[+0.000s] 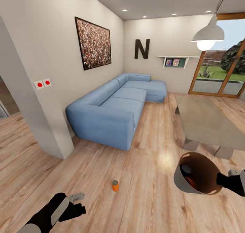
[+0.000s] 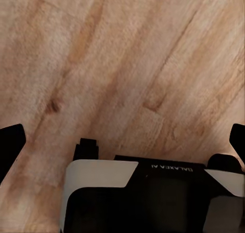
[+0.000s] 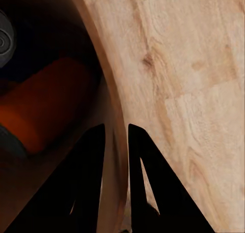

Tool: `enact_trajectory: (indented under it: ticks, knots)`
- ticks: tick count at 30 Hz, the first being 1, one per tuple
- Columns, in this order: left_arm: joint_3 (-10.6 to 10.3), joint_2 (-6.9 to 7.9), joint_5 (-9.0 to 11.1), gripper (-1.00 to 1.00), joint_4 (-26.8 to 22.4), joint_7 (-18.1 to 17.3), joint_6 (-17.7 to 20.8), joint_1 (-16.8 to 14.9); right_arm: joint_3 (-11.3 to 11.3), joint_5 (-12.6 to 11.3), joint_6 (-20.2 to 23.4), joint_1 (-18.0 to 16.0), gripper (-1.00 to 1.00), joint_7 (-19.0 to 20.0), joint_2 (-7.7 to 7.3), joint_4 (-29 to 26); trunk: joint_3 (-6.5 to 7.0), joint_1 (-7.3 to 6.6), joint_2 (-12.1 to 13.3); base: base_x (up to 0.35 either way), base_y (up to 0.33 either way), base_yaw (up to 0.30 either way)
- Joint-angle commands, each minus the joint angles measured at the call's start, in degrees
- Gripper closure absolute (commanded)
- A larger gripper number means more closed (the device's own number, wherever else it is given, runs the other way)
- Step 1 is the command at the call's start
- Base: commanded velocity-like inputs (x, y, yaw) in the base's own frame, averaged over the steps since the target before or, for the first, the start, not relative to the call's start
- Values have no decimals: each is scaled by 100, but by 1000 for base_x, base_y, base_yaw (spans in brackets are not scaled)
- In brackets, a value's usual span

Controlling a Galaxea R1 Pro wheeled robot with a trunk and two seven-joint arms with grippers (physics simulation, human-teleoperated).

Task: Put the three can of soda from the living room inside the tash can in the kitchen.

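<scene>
One can of soda (image 1: 115,185) is standing upright on the wood floor (image 1: 146,199), near the robot and well in front of the blue sofa (image 1: 115,105). The left gripper (image 1: 77,197) is being held low to its left, spread wide and empty. The trash can (image 1: 197,173) is being carried tilted at the right, its thin wall being pinched by the right gripper (image 3: 116,136), one finger inside, one outside. At least one orange can (image 3: 48,108) is lying within. The standing can is judged light, rigid and smooth-sided, easily toppled; it is best taken across its middle, with the jaws squared to its sides.
</scene>
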Motion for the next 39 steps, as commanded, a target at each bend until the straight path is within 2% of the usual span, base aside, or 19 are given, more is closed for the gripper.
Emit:
enact_trajectory:
  ticks: [1, 4, 6, 9, 14, 17, 19, 24, 25, 27, 29, 32, 36, 39]
  knots:
    - [1, -6, -2, -100, -5, 0, 4, -2, -17, -19, 2, 1, 100, 15, -8, -2, 6, 0, 0, 0, 350, -84]
    - [-31, -37, -6, -100, -23, -1, 17, -12, -93, -17, 2, 8, 100, 15, -90, -14, 23, 0, 0, 0, 350, -138]
    - [-248, -67, -73, -100, -29, -1, 22, -19, -121, -16, 2, 14, 100, 15, -162, -17, 36, 0, 0, 0, 350, -163]
    - [-426, -115, -107, -100, -30, 6, 23, -69, -130, -15, 2, 18, 100, 15, -190, -18, 52, 0, 0, 0, 350, -137]
    - [-587, -340, -247, -100, -26, 5, 187, -329, -136, -15, 2, 24, 100, 15, -207, -12, 63, 0, 0, 0, 330, -51]
    - [-620, -609, -300, -100, -27, 18, 468, -617, -133, -12, 2, 26, 100, 15, -209, 3, 64, 0, 0, 0, 272, -11]
    - [-629, -720, -312, -100, -25, 30, 522, -746, -133, -9, 2, 26, 100, 15, -206, 14, 65, 0, 0, 0, 255, -5]
    - [-652, -822, -331, -100, -22, 38, 743, -1100, -144, -13, 2, 26, 100, 14, -180, 23, 65, 0, 0, 0, 265, -2]
    - [-662, -831, -333, -100, -29, 39, 826, -1184, -186, -14, 2, 30, 100, 13, -173, 29, 65, 0, 0, 10, 243, 0]
    - [-780, -846, -334, -100, -99, 28, 900, -1270, -426, -19, 2, 32, 100, 12, -152, 31, 65, 0, 0, 78, 214, 0]
    - [-1122, -851, -330, -100, -273, 14, 950, -1334, -809, -22, 2, 34, 100, 10, -133, 36, 65, 0, 0, 182, 207, -73]
    - [-1423, -866, -329, -100, -373, 10, 971, -1361, -1006, -23, 2, 37, 100, 8, -129, 40, 65, 0, 0, 243, 207, -184]
    - [-1594, -880, -328, -100, -417, 10, 979, -1374, -1097, -22, 2, 75, 100, 10, -53, 103, 65, 0, 0, 300, 158, -259]
    - [-1656, -951, -331, -100, -428, 35, 981, -1378, -1106, 5, 2, 102, 100, 8, 169, 169, 65, 0, 0, 331, 61, -285]
